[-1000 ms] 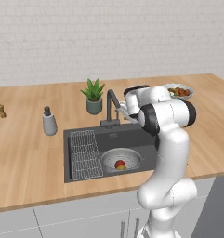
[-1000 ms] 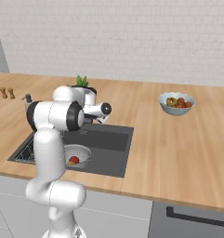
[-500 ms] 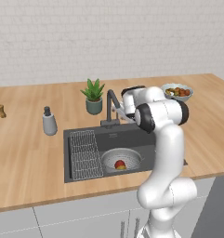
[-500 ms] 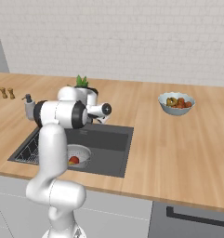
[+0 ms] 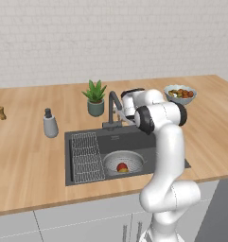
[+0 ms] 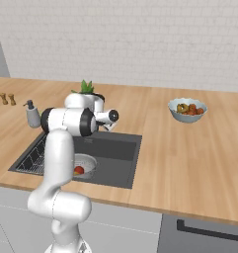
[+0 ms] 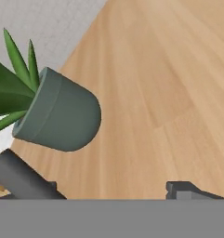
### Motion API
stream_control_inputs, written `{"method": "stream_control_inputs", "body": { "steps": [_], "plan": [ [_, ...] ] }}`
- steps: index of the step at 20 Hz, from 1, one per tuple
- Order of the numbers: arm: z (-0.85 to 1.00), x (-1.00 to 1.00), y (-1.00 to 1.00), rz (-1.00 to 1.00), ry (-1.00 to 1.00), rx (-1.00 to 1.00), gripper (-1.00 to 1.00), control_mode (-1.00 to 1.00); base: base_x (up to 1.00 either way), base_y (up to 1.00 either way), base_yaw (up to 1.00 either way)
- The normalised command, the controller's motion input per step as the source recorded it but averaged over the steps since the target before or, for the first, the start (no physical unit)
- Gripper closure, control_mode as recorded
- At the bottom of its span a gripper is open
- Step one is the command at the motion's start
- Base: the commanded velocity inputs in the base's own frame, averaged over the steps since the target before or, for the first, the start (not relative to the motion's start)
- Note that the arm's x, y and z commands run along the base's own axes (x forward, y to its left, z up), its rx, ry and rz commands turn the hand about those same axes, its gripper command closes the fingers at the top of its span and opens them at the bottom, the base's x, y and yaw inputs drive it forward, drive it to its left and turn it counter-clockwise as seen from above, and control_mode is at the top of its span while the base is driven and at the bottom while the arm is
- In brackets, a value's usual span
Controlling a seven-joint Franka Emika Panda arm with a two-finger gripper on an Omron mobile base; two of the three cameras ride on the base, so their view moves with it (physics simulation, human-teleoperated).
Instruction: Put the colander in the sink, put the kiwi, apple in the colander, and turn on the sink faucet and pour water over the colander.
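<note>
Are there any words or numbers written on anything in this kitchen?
None: no words, numbers or signs show anywhere.
The soap bottle, plant pot, fruit bowl, sink and faucet are all plain.

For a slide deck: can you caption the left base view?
Colander with apple sits in the sink; the arm's gripper hovers by the faucet.

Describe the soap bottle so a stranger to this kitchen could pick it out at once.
Start at the dark sink sunk into the wooden counter. The soap bottle stands on the wood just past the sink's back left corner, left of the potted plant. It is a small, squat grey bottle with a dark pump top, unlike the green-leaved plant and the tall angled faucet.
</note>
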Motion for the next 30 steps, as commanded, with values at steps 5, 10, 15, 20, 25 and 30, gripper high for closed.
{"method": "stream_control_inputs", "body": {
  "steps": [5, 10, 15, 20, 25, 30],
  "plan": [
    [-0.09, 0.0, 0.0, -0.06, 0.03, 0.0, 1.0, -1.0, 0.0, 0.0, 0.0],
    [-0.03, 0.0, -0.06, -0.07, 0.02, 0.0, 1.0, -1.0, 0.0, 0.0, 0.0],
    [0.0, 0.0, -0.36, -0.09, 0.01, 0.0, 1.0, -1.0, 0.0, 0.0, 0.0],
    [0.0, -0.01, -0.52, -0.09, 0.01, 0.02, 1.0, -1.0, 0.0, 0.0, 0.0],
    [0.0, -0.14, -0.63, -0.09, 0.0, 0.04, 1.0, -1.0, 0.0, 0.0, 0.0],
    [0.0, -0.3, -0.71, -0.08, 0.01, 0.09, 1.0, -1.0, 0.0, 0.0, 0.0]
  ]
}}
